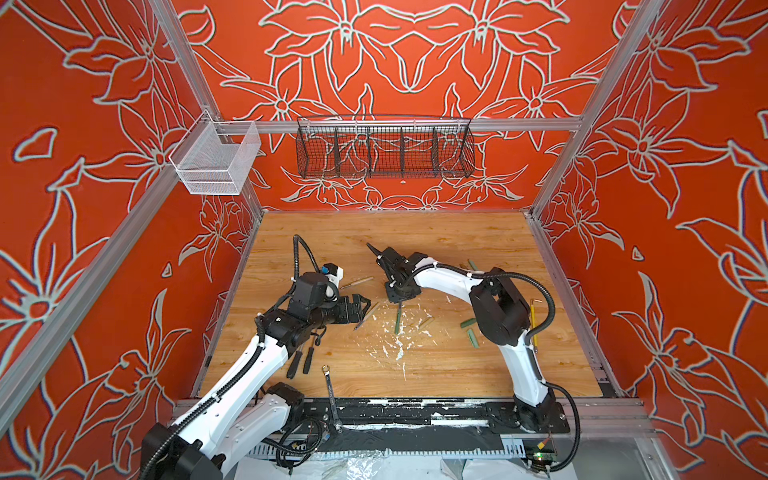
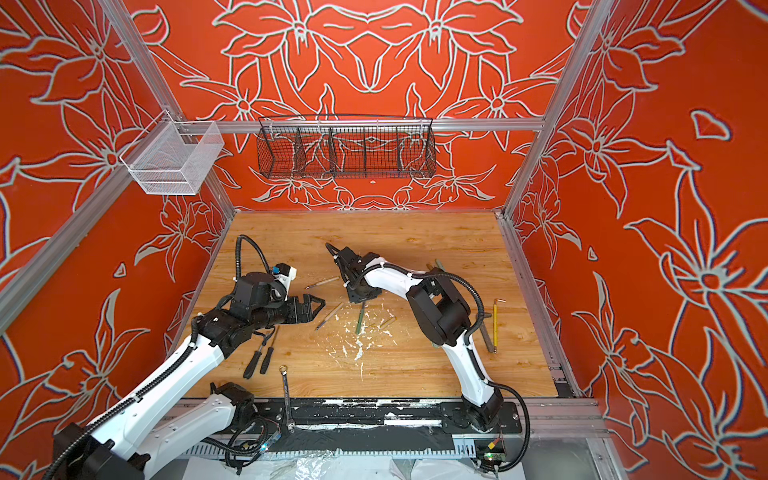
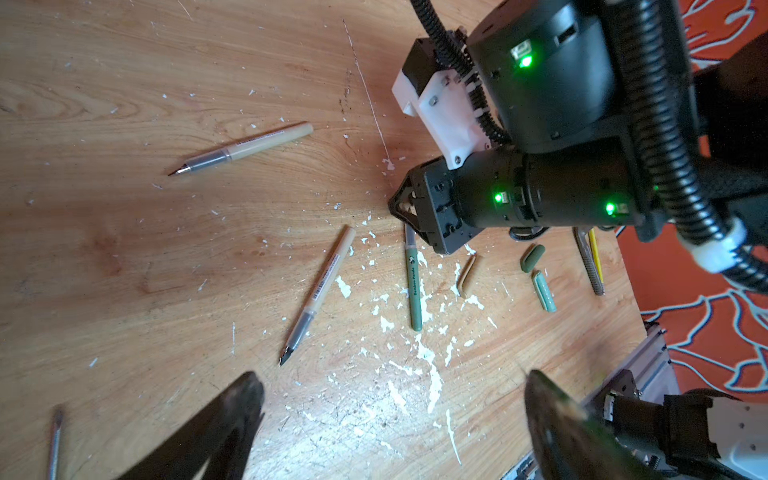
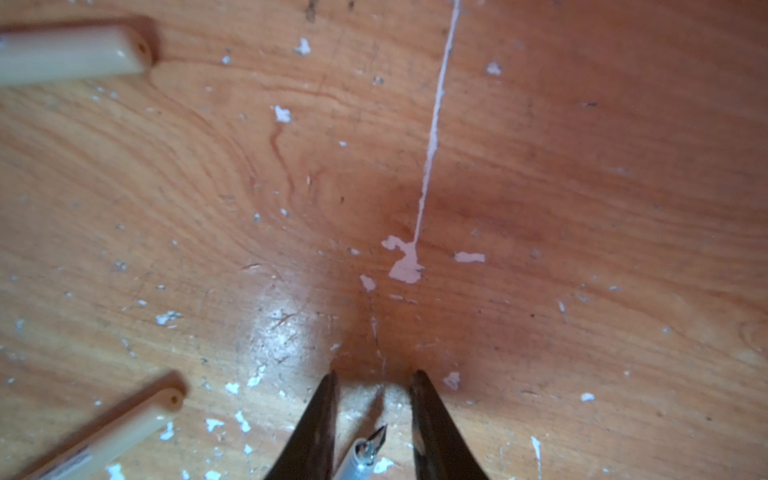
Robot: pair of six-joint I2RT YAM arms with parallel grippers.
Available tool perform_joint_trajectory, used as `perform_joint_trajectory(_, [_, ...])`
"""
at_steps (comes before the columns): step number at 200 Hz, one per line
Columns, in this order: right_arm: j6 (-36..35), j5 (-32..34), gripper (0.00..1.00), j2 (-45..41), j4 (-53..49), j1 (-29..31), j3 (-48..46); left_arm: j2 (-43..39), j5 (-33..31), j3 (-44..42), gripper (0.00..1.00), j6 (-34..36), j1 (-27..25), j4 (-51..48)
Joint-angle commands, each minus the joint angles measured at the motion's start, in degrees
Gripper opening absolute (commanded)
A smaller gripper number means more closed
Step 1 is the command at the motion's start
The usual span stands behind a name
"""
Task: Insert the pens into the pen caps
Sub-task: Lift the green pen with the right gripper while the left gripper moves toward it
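Wooden surface [image 1: 457,232], paint-flecked, red flowered walls [image 1: 395,62] around. Left fingers [image 3: 232,424] spread wide, empty, near beige pen [image 3: 320,291]. Right fingers [image 4: 320,415] slightly parted, straddling tip of green pen [image 3: 414,286]. Caps [image 3: 543,291] loose nearby.

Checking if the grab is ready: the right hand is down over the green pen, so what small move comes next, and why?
Probably close the right hand on the green pen. Its nib end lies between the two fingers, which stand apart with a gap showing beside the pen, so it does not look gripped yet.
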Motion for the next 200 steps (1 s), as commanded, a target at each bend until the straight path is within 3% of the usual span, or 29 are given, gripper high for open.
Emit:
perform_joint_trajectory(1, [0.6,2.4,0.32,0.2,-3.0,-0.3,-3.2,-1.0,0.8,-0.2,0.97,-0.2,0.1,-0.2])
perform_joint_trajectory(57, [1.6,-1.8,0.3,-2.6,-1.3,0.4,-8.3,-0.8,0.4,-0.1,0.97,0.1,0.1,0.0])
perform_joint_trajectory(138, [1.8,-3.9,0.16,-3.3,-0.4,0.6,-8.2,-1.0,1.4,-0.4,0.97,-0.3,0.1,0.7])
perform_joint_trajectory(200, [2.6,-5.0,0.11,-6.8,2.1,0.4,-8.1,0.4,6.4,-3.1,0.97,-2.1,-0.1,7.0])
